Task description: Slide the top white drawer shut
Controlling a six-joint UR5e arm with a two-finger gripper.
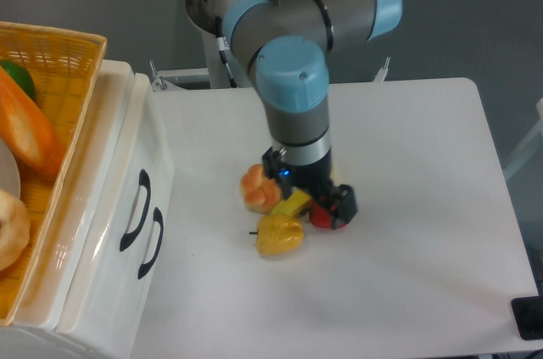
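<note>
You're looking at the glossy white plastic top drawer (119, 181) sitting flush with the cabinet front at the left table edge, its black curved handle (133, 210) just beside the lower drawer's handle (153, 243); closing looks done. The tool (310, 193) is hanging over the fruit pile mid-table, well apart from the drawer; its jaws are wide open. Under it: yellow bell pepper (280, 235), red pepper (327, 216), orange bun-like piece (259, 188). Yellow wicker basket (59, 62) is sitting on the cabinet top.
</note>
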